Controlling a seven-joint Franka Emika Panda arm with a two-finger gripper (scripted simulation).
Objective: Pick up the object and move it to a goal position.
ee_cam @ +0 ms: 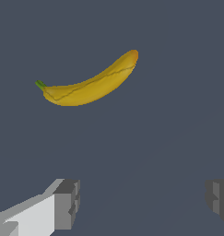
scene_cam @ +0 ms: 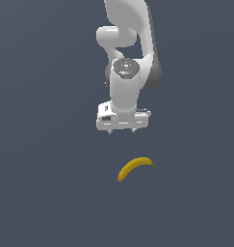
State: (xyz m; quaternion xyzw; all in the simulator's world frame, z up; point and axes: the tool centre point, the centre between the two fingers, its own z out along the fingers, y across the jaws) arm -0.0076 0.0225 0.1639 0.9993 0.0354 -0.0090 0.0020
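The gripper [scene_cam: 121, 130] is held above the counter [scene_cam: 41, 193] with its jaws wide apart and nothing between them. The banana [scene_cam: 134, 167] lies flat, apart from it and not yet under it. A descent without re-centring could miss, or a pinch near 1 curved end could let the banana swivel out. In the exterior view its long axis is seen to run diagonally, stem towards that view's right.

We see the banana [scene_cam: 136, 168] lying alone on the counter [scene_cam: 46, 193], nearer the exterior camera than the pincer [scene_cam: 121, 130], which hangs spread wide above and apart from it, slightly toward the exterior view's left.
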